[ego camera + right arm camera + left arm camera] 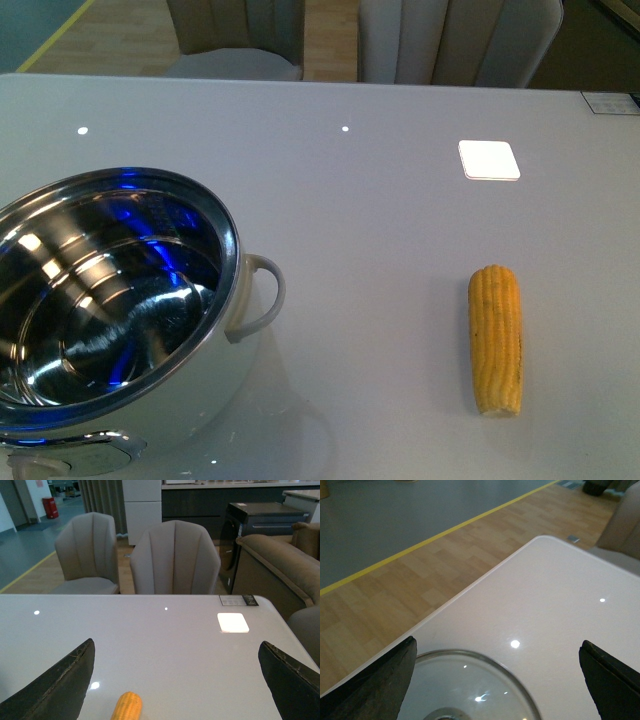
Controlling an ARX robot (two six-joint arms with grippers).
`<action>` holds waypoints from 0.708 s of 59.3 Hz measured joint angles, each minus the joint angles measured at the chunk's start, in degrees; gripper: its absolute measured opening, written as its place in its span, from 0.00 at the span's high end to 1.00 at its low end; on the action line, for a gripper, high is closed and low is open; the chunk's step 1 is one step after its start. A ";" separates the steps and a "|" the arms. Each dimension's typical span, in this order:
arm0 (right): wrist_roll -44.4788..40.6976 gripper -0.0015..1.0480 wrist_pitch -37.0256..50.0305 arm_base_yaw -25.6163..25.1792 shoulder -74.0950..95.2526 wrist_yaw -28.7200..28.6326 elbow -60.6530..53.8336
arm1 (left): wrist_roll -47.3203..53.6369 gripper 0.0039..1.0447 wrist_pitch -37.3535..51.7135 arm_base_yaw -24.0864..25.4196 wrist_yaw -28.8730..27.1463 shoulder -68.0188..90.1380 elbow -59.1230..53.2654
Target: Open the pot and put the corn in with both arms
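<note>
The pot [232, 250] stands open at the near left in the front view, its shiny steel inside bare and a cream handle [262, 295] facing right. The corn [496, 338] lies on the white table to the right, well apart from the pot. Neither arm shows in the front view. In the left wrist view my left gripper [497, 645] is open above the glass lid [470, 685], which lies flat on the table near its edge. In the right wrist view my right gripper [176, 644] is open, with the corn's tip [127, 706] below, nearer one finger.
Two grey chairs [235, 40] [460, 40] stand beyond the table's far edge. A bright white square [489, 160] lies on the table behind the corn, a small label [608, 102] at the far right corner. The table's rounded edge [470, 587] borders wooden floor. A brown sofa [280, 565] stands to the right.
</note>
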 joint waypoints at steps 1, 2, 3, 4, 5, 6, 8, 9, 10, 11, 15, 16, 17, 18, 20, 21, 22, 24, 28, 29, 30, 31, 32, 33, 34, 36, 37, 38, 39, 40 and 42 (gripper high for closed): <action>0.00 0.08 0.00 0.00 0.00 0.00 0.00 | -0.26 0.06 -0.81 -0.46 0.13 -2.14 -0.57; 0.00 0.08 0.00 0.00 0.00 0.00 0.00 | -0.68 0.06 -2.16 -0.92 0.55 -4.28 -1.20; 0.00 0.08 0.00 0.00 0.00 0.00 0.00 | -0.83 0.06 -2.75 -1.14 0.72 -5.38 -1.53; 0.00 0.08 0.00 0.00 0.00 0.00 0.00 | -1.01 0.06 -3.87 -1.57 1.20 -7.56 -2.23; 0.00 0.08 0.00 0.00 0.00 0.00 0.00 | -1.16 0.06 -4.44 -1.79 1.29 -8.68 -2.58; 0.00 0.08 0.00 0.00 0.00 0.00 0.00 | -1.53 0.06 -5.55 -2.23 1.81 -10.84 -3.30; 0.00 0.08 0.00 0.00 0.00 0.00 0.00 | -2.43 0.06 -8.04 -3.17 2.91 -15.30 -4.83; 0.00 0.08 0.00 0.00 0.00 0.00 0.00 | -2.49 0.06 -8.63 -3.37 2.95 -16.39 -5.20; 0.00 0.08 0.00 0.00 0.00 0.00 0.00 | -2.60 0.06 -9.75 -3.74 3.10 -18.47 -5.92; 0.00 0.08 0.00 0.00 0.00 0.00 0.00 | -2.84 0.06 -10.93 -4.24 3.32 -20.65 -6.67; 0.00 0.08 0.00 0.00 0.00 0.00 0.00 | -3.56 0.06 -14.75 -5.33 4.13 -26.95 -8.76; 0.00 0.08 0.00 0.00 0.00 0.00 0.00 | -3.72 0.06 -16.09 -5.60 4.13 -28.98 -9.38; 0.00 0.08 0.00 0.00 0.00 0.00 0.00 | -3.78 0.06 -16.79 -5.70 4.13 -29.99 -9.66; 0.00 0.08 0.00 0.00 0.00 0.00 0.00 | -4.02 0.06 -17.81 -5.92 4.13 -32.06 -10.23; 0.00 0.08 0.00 0.00 0.00 0.00 0.00 | -4.44 0.06 -21.05 -6.27 4.07 -36.13 -11.23; 0.00 0.08 0.00 0.00 0.00 0.00 0.00 | -4.48 0.06 -21.73 -6.36 4.04 -37.09 -11.45; 0.00 0.08 0.00 0.00 0.00 0.00 0.00 | -4.48 0.06 -23.12 -6.60 3.87 -39.04 -11.85; 0.00 0.08 0.00 0.00 0.00 0.00 0.00 | -4.48 0.06 -25.14 -6.97 3.72 -41.90 -12.39; 0.00 0.08 0.00 0.00 0.00 0.00 0.00 | -4.57 0.06 -29.31 -8.09 2.80 -47.93 -13.46; 0.00 0.08 0.00 0.00 0.00 0.00 0.00 | -4.59 0.06 -30.42 -8.50 2.67 -49.48 -13.77; 0.00 0.08 0.00 0.00 0.00 -0.02 0.00 | -4.61 0.06 -31.52 -8.94 2.49 -50.95 -14.05; 0.00 0.08 0.00 0.00 0.00 0.00 0.00 | -4.63 0.06 -32.52 -9.46 2.19 -52.26 -14.38; 0.00 0.08 0.00 0.00 0.00 0.00 0.00 | -4.66 0.06 -33.99 -10.32 1.60 -54.18 -14.86; 0.00 0.08 0.00 0.00 0.00 0.00 0.00 | -4.68 0.06 -34.69 -10.93 1.29 -55.10 -15.12; 0.00 0.08 0.00 0.00 0.00 0.00 0.00 | -4.90 0.06 -36.15 -11.85 0.72 -57.11 -15.74; 0.00 0.08 0.00 0.00 0.00 0.00 0.00 | -5.05 0.06 -38.36 -13.53 -0.57 -59.82 -16.52; 0.00 0.08 0.00 0.00 0.00 0.00 0.00 | -5.09 0.06 -39.32 -14.23 -1.07 -60.94 -16.83; 0.00 0.08 0.00 0.00 0.00 0.00 0.00 | -5.29 0.06 -40.33 -14.97 -1.75 -62.14 -17.18; 0.00 0.08 0.00 0.00 0.00 0.00 0.00 | -5.35 0.06 -40.83 -15.32 -2.12 -62.71 -17.33; 0.00 0.08 0.00 0.00 0.00 0.00 0.00 | -5.46 0.06 -41.94 -16.13 -2.86 -63.93 -17.66; 0.00 0.08 0.00 0.00 0.00 0.00 0.00 | -5.84 0.06 -44.33 -17.73 -4.20 -66.36 -18.14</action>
